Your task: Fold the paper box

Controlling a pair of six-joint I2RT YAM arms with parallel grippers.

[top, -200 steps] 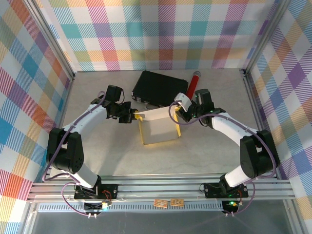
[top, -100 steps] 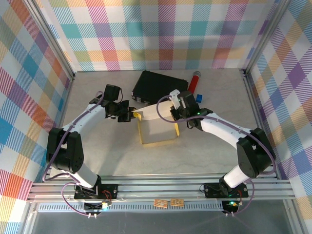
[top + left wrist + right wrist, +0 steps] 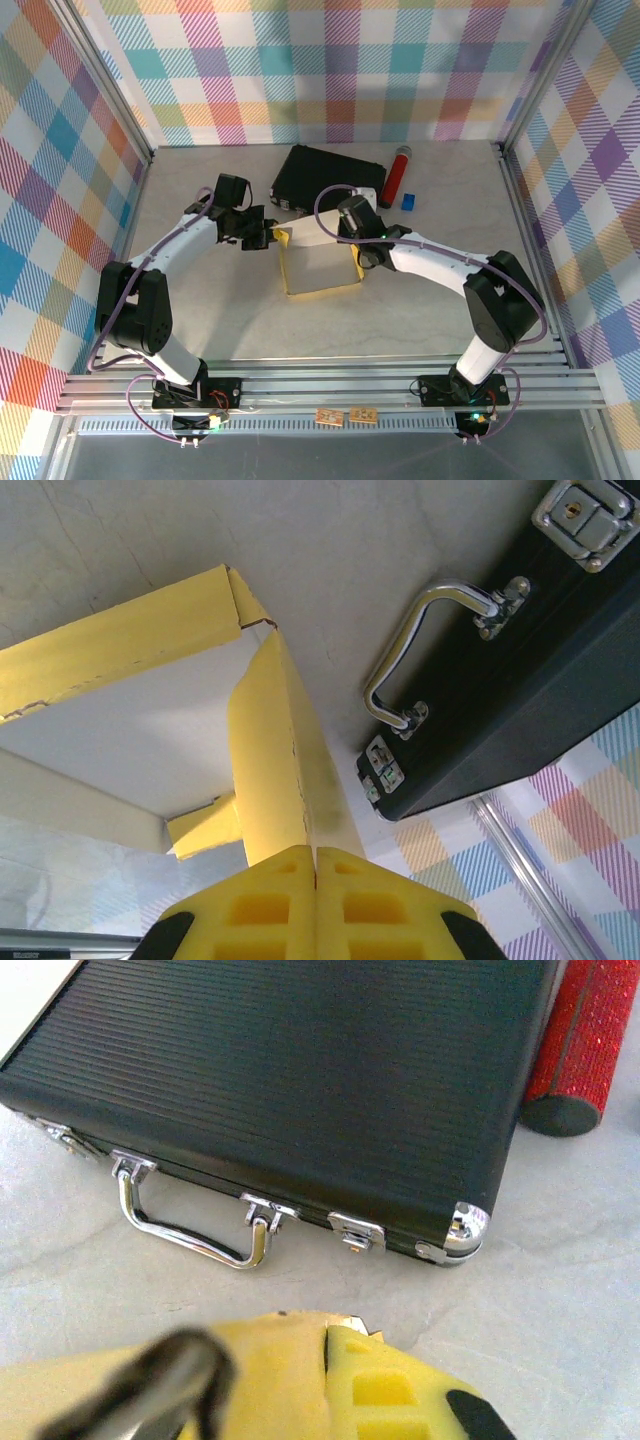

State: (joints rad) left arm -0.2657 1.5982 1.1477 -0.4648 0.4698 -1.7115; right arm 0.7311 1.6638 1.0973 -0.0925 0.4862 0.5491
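Note:
The paper box (image 3: 322,268), bright yellow outside and whitish inside, stands open-topped in the middle of the table. My left gripper (image 3: 272,238) is shut on its back left corner. In the left wrist view the fingertips (image 3: 345,880) meet on a yellow flap of the paper box (image 3: 268,740). My right gripper (image 3: 350,238) is at the back right corner, over the whitish back flap. In the right wrist view my right gripper (image 3: 327,1345) is shut, with a sliver of card at the tips; a blurred cable hides its left side.
The black hard case (image 3: 325,182) lies just behind the box, its chrome handle (image 3: 190,1235) facing it; the black case (image 3: 520,670) is close to the left gripper. A red glitter cylinder (image 3: 396,176) and a small blue piece (image 3: 410,201) lie to its right. Checkered walls enclose the table.
My right gripper has turned and shifted slightly left at the box's back right corner, and the whitish flap has come in with it. The left arm has stayed put.

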